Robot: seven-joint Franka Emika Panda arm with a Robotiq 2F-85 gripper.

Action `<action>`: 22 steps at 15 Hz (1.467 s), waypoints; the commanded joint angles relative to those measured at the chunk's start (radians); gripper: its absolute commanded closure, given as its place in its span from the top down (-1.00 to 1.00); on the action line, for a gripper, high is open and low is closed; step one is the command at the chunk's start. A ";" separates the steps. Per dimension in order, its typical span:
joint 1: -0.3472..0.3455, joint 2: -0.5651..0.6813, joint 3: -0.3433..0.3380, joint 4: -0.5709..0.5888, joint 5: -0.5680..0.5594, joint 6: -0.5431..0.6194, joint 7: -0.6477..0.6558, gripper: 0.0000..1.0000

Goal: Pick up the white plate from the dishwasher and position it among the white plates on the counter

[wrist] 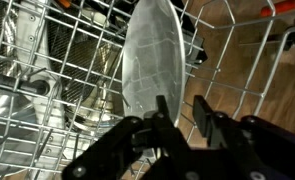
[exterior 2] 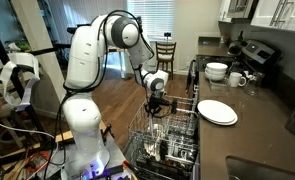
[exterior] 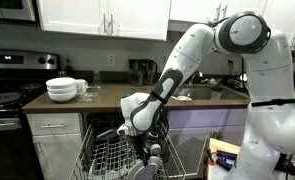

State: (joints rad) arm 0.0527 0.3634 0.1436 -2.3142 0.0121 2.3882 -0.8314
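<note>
Dishwasher (exterior: 109, 158) rack (wrist: 237, 60) is holding a white plate (wrist: 152, 60) standing on edge between close wires. Gripper (wrist: 182, 125) is hanging at its upper rim, fingers narrowly parted; whether they are pinching it cannot be told. Rack wires are crowding both sides, with open room above. Another white plate (exterior 2: 217, 112) is lying on the counter (exterior 2: 262, 135), near stacked bowls (exterior 2: 217, 70).

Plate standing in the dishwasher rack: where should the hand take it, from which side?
The upper rim, from above. The plate stands on edge between the rack wires, so only its thin top edge is free; put one finger on each face. The hand hangs by that rim.
</note>
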 commanded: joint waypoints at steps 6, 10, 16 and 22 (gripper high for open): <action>-0.049 0.002 0.041 0.007 0.031 -0.012 -0.040 -0.93; -0.067 -0.008 0.053 0.019 0.068 -0.072 -0.045 -0.93; -0.099 -0.023 0.051 0.051 0.144 -0.182 -0.076 -0.93; -0.104 -0.047 0.042 0.069 0.159 -0.223 -0.073 -0.93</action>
State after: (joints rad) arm -0.0389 0.3606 0.1740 -2.2421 0.1260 2.2301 -0.8784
